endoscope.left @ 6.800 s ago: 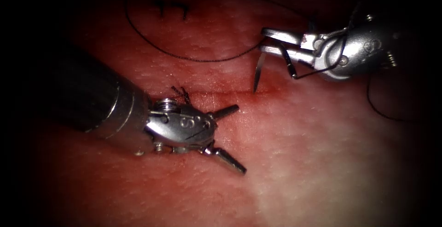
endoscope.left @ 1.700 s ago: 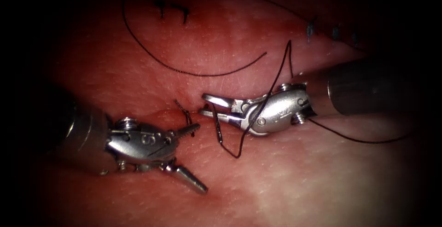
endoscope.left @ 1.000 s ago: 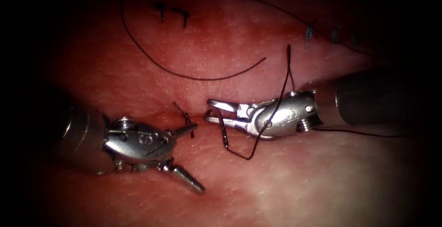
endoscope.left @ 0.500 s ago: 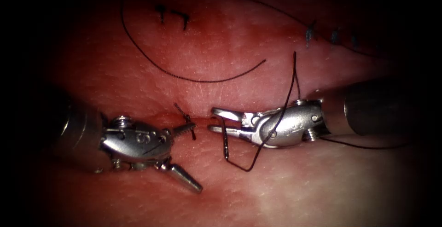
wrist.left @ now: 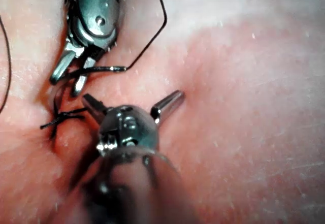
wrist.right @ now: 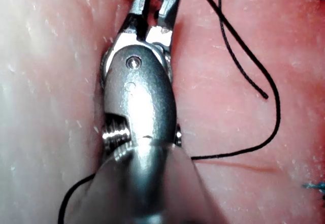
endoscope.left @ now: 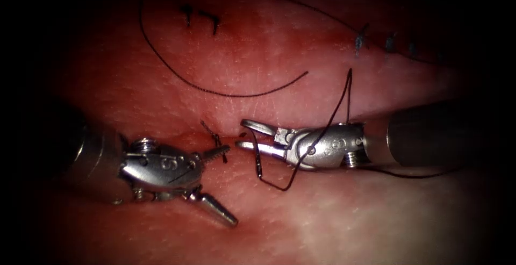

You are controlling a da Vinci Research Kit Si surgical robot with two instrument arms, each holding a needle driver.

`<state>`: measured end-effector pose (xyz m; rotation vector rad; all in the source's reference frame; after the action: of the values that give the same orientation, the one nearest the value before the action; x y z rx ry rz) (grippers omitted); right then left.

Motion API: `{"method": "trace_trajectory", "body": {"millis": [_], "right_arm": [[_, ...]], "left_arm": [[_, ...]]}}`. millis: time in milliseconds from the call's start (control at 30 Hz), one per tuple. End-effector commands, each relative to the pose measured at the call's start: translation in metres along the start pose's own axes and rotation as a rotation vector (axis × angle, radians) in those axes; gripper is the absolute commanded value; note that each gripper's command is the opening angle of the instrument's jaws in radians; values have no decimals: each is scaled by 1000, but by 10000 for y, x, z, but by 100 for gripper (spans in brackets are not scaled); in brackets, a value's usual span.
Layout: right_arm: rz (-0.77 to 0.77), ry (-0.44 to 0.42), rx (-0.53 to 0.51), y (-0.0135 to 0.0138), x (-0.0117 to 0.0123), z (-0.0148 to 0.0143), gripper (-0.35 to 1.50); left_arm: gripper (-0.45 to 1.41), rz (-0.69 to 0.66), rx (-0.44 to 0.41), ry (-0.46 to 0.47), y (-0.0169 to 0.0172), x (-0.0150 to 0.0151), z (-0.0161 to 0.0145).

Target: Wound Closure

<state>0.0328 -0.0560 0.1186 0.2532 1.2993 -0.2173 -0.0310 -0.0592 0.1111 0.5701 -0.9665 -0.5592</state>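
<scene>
One needle point(endoscope.left: 258, 162) in right end effector point(endoscope.left: 246, 136), left end effector point(endoscope.left: 223, 184) beside

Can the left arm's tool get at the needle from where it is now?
Probably yes: the left pincer stands open beside the dark curved steel needle, held by the right pincer, with bare tissue between them.

The tissue point(endoscope.left: 322, 211) is red and pale pink, the thread point(endoscope.left: 215, 88) black, both tools shiny silver.
</scene>
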Motion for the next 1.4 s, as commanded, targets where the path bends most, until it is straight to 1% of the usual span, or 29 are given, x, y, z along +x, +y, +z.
{"method": "trace_trajectory", "body": {"millis": [33,133,167,267,333,433,567,667,767,900,967,1033,1067,1100,1133,1167,1233,1267,1333,1400], "right_arm": [[9,-2,20,-9,-4,11,-35],[21,-15,84,-23,-3,21,-35],[42,-26,130,-31,-4,29,-35],[68,-31,179,-41,-7,35,-35],[75,-40,201,-45,-10,34,-35],[84,-52,199,-46,-12,32,-35],[93,-72,170,-33,-8,22,-35],[104,-92,141,-21,0,8,-35],[100,-111,104,-15,1,-5,-35],[129,-35,30,9,13,-11,-35],[128,4,9,18,17,-10,-35],[129,25,1,25,21,-10,-35],[127,29,-6,27,22,-11,7],[133,42,-19,33,25,-12,76],[136,49,-32,34,27,-12,89],[141,57,-59,37,28,-13,108],[140,72,-99,41,31,-15,130],[130,75,-118,44,34,-17,136],[114,92,-174,54,47,-27,143],[93,107,-195,57,55,-33,143]], "left_arm": [[99,-2,3,1,-5,7,7],[99,-2,3,1,-5,7,6],[99,-2,3,1,-5,7,6],[101,-2,4,1,-5,7,5],[101,-1,4,1,-6,8,5],[101,-1,4,1,-6,8,5],[101,-2,5,1,-6,7,4],[101,-2,5,1,-6,7,4],[101,-3,5,1,-7,6,4],[101,-5,6,1,-8,3,4],[101,-7,7,0,-7,0,3],[101,-9,7,0,-7,-2,3],[101,-9,7,0,-7,-3,4],[101,-9,7,-1,-6,-3,4],[101,-9,9,-1,-5,-4,5],[101,-10,9,-1,-4,-4,6],[101,-10,11,-1,-2,-5,8],[101,-10,10,-1,-2,-6,9],[101,-12,17,-1,3,-9,17],[99,-9,20,-1,8,-7,22]]}}
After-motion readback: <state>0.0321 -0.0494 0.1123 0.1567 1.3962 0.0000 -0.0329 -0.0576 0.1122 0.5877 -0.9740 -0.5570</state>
